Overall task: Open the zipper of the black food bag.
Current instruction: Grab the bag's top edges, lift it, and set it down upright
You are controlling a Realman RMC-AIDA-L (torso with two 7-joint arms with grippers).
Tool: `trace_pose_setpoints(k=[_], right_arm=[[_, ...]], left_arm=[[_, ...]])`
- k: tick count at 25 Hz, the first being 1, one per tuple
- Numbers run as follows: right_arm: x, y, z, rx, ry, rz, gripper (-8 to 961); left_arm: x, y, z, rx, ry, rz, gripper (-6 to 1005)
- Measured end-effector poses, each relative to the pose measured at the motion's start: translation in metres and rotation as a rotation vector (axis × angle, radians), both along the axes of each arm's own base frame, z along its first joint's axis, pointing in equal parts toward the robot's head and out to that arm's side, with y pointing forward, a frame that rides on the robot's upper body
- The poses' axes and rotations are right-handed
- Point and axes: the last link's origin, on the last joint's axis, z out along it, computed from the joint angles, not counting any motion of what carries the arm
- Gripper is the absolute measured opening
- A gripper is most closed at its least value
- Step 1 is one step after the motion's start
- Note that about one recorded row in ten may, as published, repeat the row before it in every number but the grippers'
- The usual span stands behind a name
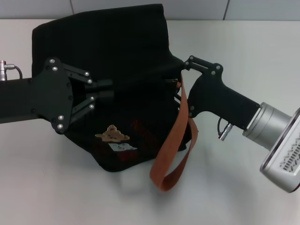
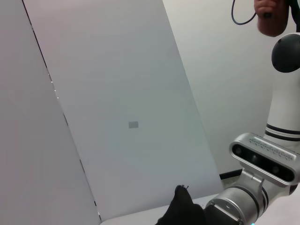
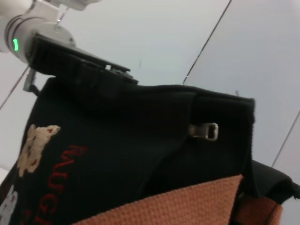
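Note:
The black food bag (image 1: pixel 122 61) lies slumped on the white table, its tan bear patch (image 1: pixel 111 134) facing me and an orange strap (image 1: pixel 174 140) hanging down the front. My left gripper (image 1: pixel 107 89) reaches in from the left and is shut on the fabric of the bag's upper edge. My right gripper (image 1: pixel 177 88) comes in from the right beside the strap, its tips lost against the black fabric. Near the bag's top edge (image 3: pixel 154 93) a small silver pull tab (image 3: pixel 205 131) shows. The zip line itself is not distinguishable.
The white table (image 1: pixel 56 187) surrounds the bag, and grey wall panels (image 1: pixel 197 7) rise close behind it. A silver connector with a cable (image 1: pixel 10 65) sits at the far left. The right arm's silver wrist (image 1: pixel 276 136) fills the right side.

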Motion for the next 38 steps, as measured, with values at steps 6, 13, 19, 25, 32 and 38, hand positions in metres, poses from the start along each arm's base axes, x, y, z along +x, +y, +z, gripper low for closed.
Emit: trace_pose_setpoints(k=[6, 13, 19, 25, 32, 38], right_arm=[[0.003, -0.006, -0.008, 0.027, -0.08, 0.049, 484], [-0.007, -0.009, -0.01, 0.086, -0.061, 0.083, 483], [-0.013, -0.004, -0.003, 0.126, -0.009, 0.074, 482], [-0.012, -0.001, 0.001, 0.147, 0.014, 0.051, 481], [-0.011, -0.002, 0.0, 0.144, 0.007, 0.053, 480], [-0.01, -0.003, -0.001, 0.139, -0.002, 0.056, 479]], left_arm=[[0.001, 0.001, -0.001, -0.005, -0.004, -0.003, 83], [0.003, 0.003, -0.001, -0.004, -0.006, -0.005, 83], [0.002, 0.003, -0.002, -0.004, -0.008, -0.003, 83], [0.002, 0.004, -0.004, -0.005, -0.018, -0.001, 83], [0.002, 0.005, -0.005, -0.004, -0.016, -0.004, 83], [0.002, 0.005, -0.005, -0.003, -0.016, -0.003, 83]])
